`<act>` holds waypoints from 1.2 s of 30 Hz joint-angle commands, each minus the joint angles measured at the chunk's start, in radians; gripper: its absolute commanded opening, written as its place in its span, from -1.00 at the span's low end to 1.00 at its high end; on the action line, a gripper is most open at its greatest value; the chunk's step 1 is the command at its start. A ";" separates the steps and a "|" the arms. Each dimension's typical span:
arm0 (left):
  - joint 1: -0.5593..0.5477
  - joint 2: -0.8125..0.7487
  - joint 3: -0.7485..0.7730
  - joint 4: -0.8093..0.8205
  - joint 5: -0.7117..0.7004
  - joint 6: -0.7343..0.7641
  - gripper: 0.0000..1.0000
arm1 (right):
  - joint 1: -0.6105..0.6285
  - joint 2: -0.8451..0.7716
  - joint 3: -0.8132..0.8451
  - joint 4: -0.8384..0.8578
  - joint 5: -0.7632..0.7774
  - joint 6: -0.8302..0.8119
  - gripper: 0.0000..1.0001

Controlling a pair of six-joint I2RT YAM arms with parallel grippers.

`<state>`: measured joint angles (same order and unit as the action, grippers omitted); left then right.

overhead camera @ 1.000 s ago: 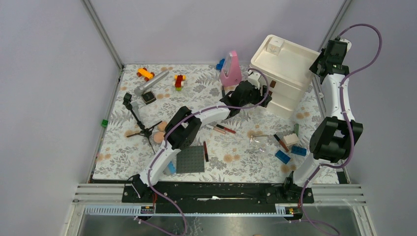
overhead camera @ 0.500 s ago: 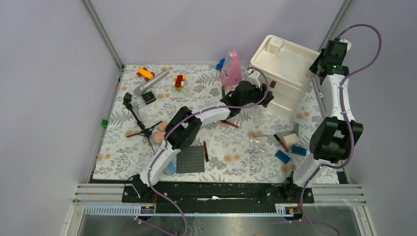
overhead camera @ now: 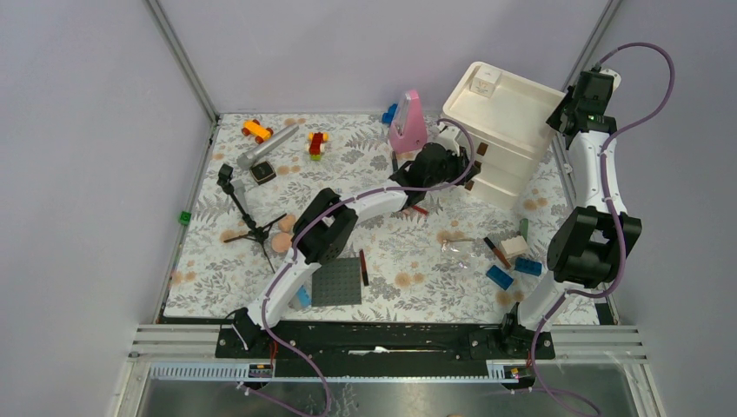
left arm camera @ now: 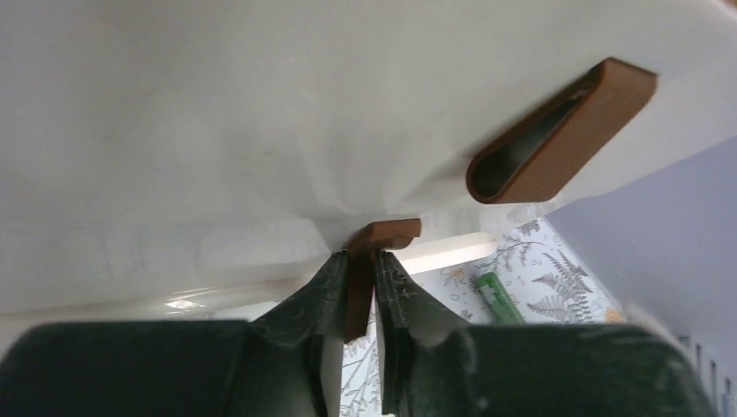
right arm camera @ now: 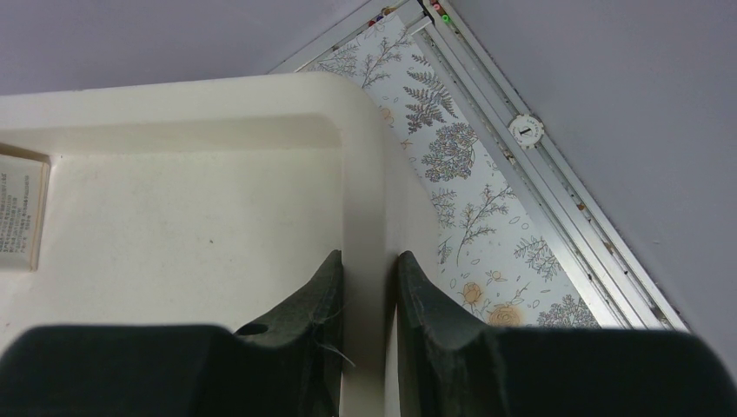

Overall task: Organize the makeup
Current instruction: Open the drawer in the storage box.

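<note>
Top external view shows the big flat table (overhead camera: 408,261) with a leafy flower cloth on it. At the back right stands a white drawer box (overhead camera: 504,113). It is smooth, shiny plastic with round corners and a tray on top. I think the step in hand is opening a drawer so the makeup can go inside.

The right gripper (right arm camera: 369,265) is pinched on the thick top rim of the drawer box, one finger inside the tray and one outside. It probably stops the box from sliding. The left gripper (left arm camera: 361,261) is pinched on a small brown handle (left arm camera: 393,233) on a drawer front. That handle is a thin, hard-looking loop.

The next move calls for a slow, straight pull toward the arms. The handle is smooth and narrow, so the fingers could slip off.

Most of the makeup I can see lies on the table, and none is in a gripper. A soft-looking beige sponge block (overhead camera: 514,246) sits at the front right, with a red-and-black stick (overhead camera: 497,252) just beside it. Round peach puffs (overhead camera: 282,242) lie on the left, near the black tripod (overhead camera: 243,208).
</note>
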<state>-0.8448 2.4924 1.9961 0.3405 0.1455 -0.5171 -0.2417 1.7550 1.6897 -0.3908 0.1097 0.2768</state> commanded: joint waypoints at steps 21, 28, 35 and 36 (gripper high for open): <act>0.006 -0.033 -0.009 0.056 0.052 -0.025 -0.43 | 0.036 0.006 -0.042 -0.085 -0.210 0.071 -1.00; 0.006 0.002 0.025 0.040 0.071 -0.040 -0.42 | 0.036 0.006 -0.039 -0.083 -0.215 0.071 -1.00; 0.006 0.016 0.041 0.044 0.077 -0.056 -0.46 | 0.036 0.008 -0.041 -0.082 -0.217 0.070 -1.00; 0.006 0.016 0.041 0.045 0.077 -0.058 -0.50 | 0.036 0.007 -0.042 -0.083 -0.217 0.071 -1.00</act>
<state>-0.8391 2.4962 1.9896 0.3416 0.1925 -0.5587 -0.2417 1.7535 1.6863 -0.3866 0.1074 0.2764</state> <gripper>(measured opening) 0.277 0.275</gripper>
